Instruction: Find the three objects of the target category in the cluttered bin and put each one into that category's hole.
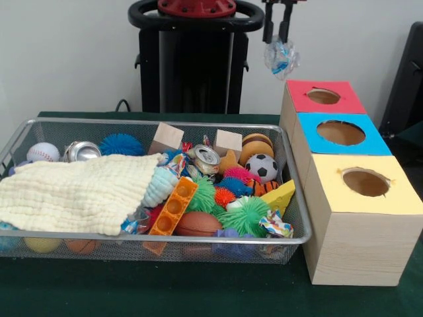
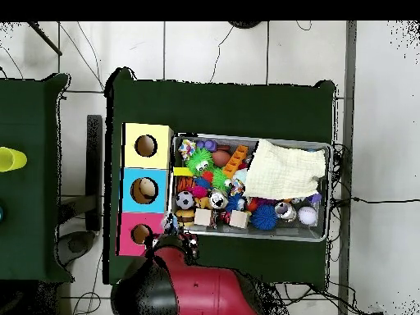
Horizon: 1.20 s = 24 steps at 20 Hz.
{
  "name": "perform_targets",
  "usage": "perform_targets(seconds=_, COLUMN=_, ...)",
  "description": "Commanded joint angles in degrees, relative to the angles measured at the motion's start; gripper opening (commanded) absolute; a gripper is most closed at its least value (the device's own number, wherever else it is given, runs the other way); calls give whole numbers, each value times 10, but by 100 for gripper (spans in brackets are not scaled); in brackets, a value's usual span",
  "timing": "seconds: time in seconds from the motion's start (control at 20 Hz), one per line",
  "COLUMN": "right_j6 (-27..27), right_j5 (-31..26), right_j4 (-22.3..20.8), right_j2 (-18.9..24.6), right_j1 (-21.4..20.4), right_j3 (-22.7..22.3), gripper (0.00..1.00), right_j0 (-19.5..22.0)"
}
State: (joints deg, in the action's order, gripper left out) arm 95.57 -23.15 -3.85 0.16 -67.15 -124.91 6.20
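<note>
- The gripper (image 1: 280, 34) hangs high, jaws clamped on a crinkled clear wrapper (image 1: 280, 57) with blue print, which dangles free in open air.
- Below and to one side of the jaws sits the red-topped box (image 1: 324, 97), its round hole to the side of the wrapper; the hole's rim is unobstructed.
- Further forward from the jaws lie the blue-topped box (image 1: 340, 133) and the yellow-topped box (image 1: 365, 183), each hole open.
- To the other side below the jaws, the wire bin (image 1: 299, 218) is crowded; a cream cloth (image 1: 73, 191) covers its far half.
- Another wrapper (image 1: 275, 225), possibly of the same kind, rests at the bin's front corner beside a green spiky ball (image 1: 245, 214).
</note>
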Motion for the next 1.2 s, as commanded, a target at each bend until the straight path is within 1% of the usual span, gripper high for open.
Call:
perform_targets(seconds=0.05, right_j6=196, right_j5=-67, right_j4=36, right_j2=-46, right_j1=38, right_j3=70, gripper=0, right_j0=-44)
perform_targets(seconds=0.3, right_j6=213, right_j5=-46, right_j4=49, right_j2=-55, right_j1=58, right_j3=76, gripper=0, right_j0=-74)
perform_targets(seconds=0.7, right_j6=223, right_j5=-17, right_j4=65, right_j2=-65, right_j1=89, right_j3=84, gripper=0, right_j0=-99)
perform_targets(seconds=1.05, right_j6=230, right_j5=13, right_j4=80, right_j2=-70, right_j1=112, right_j3=82, gripper=0, right_j0=-117)
perform_targets(seconds=1.2, right_j6=239, right_j5=18, right_j4=87, right_j2=-79, right_j1=122, right_j3=87, gripper=0, right_j0=-134)
